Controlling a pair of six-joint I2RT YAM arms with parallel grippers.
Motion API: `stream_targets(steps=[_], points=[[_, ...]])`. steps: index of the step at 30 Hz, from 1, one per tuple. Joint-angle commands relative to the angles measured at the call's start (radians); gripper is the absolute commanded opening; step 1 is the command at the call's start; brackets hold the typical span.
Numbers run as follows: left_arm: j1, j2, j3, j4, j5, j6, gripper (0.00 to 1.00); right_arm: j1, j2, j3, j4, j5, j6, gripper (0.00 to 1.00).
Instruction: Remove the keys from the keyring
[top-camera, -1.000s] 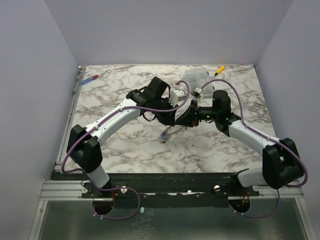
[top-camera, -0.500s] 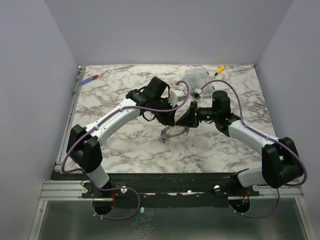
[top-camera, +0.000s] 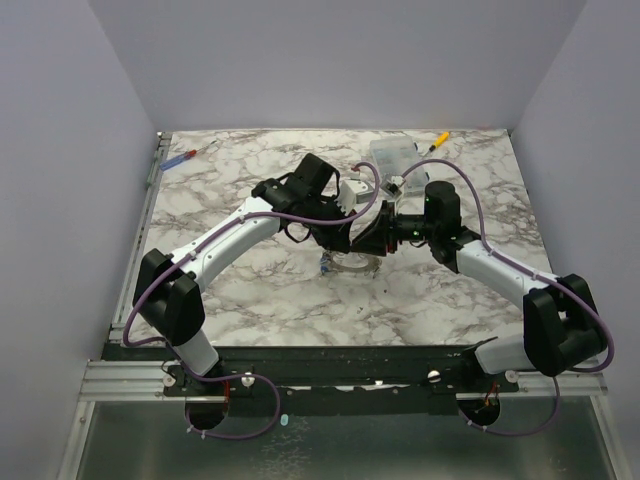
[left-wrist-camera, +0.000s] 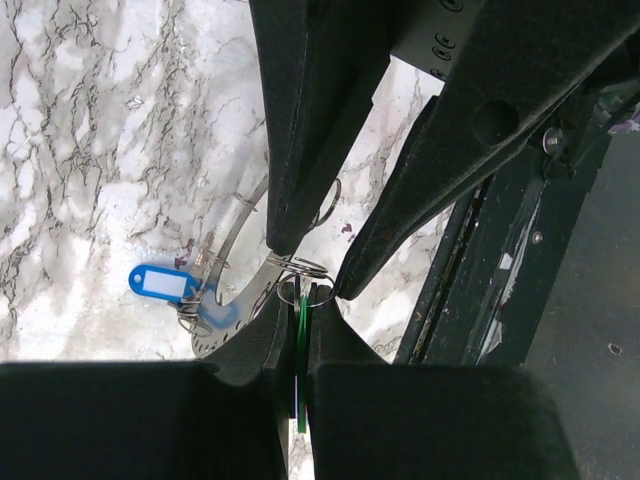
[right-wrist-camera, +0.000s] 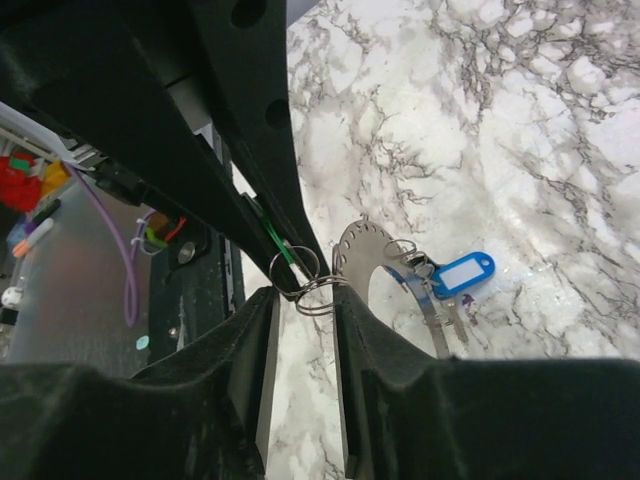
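Seemingly left end effector (left-wrist-camera: 303, 318) pinches green key (left-wrist-camera: 300, 385); box (top-camera: 385, 150) contents blurred.

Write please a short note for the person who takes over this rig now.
Left gripper: shut on the green tag.
Right gripper: open at the small split rings beside the keyring.
Blue tag: hangs on the keyring.
Done: no key off yet.
Left: free the green one, then the blue one.

Keyring (right-wrist-camera: 357, 248): bare grey metal, semi-shiny. Key tag (right-wrist-camera: 462, 273): glossy blue plastic. Tabletop (right-wrist-camera: 520, 120): smooth marble-look. R gripper fingers (right-wrist-camera: 200, 420): matt blk plastic.
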Motion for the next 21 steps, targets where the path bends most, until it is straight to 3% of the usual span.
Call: stream_targets(steps=[1,7,13,21], points=[[-0.012,-0.007,-0.004,0.004,0.092,0.010,0.00,0.002,0.013,0.007,0.034,0.057,0.008,0.36],[-0.018,-0.005,-0.003,0.001,0.099,0.016,0.00,0.008,0.020,0.016,0.012,0.072,-0.013,0.33],[-0.013,-0.002,0.007,0.002,0.097,0.009,0.00,0.007,0.018,0.006,0.032,0.016,-0.035,0.01],[0.018,0.003,0.002,0.014,0.055,-0.018,0.00,0.008,-0.039,-0.003,0.010,-0.016,-0.115,0.01]])
